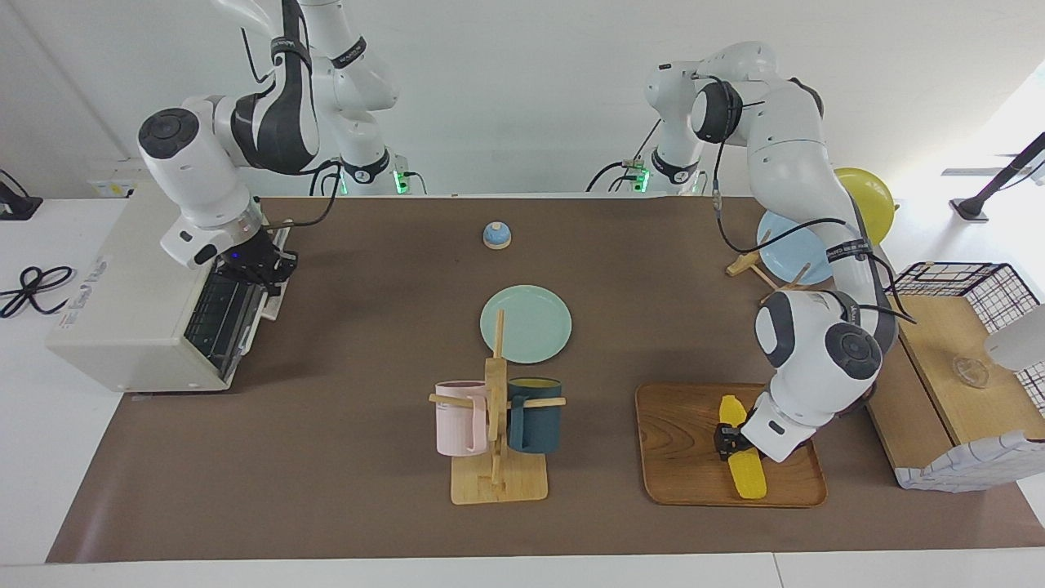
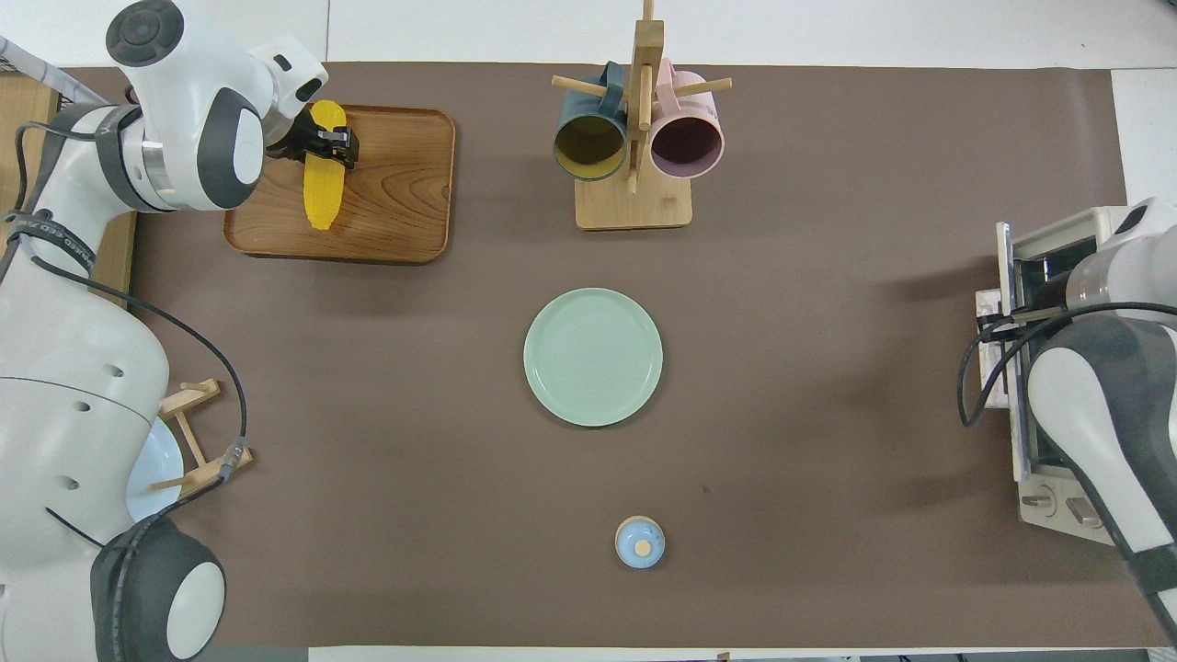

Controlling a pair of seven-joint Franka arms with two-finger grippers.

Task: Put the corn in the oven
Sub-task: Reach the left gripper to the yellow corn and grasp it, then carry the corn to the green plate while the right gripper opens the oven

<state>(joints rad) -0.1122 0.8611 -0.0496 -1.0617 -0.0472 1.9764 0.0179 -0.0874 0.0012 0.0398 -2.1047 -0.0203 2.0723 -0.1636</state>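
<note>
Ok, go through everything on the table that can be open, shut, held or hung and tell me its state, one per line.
oven: door pulled partway down, rack showing
right gripper: shut on the door handle
corn: lying on the wooden tray
left gripper: shut on the corn
pink mug: hanging on the mug rack
dark blue mug: hanging on the mug rack
green plate: flat, bare
</note>
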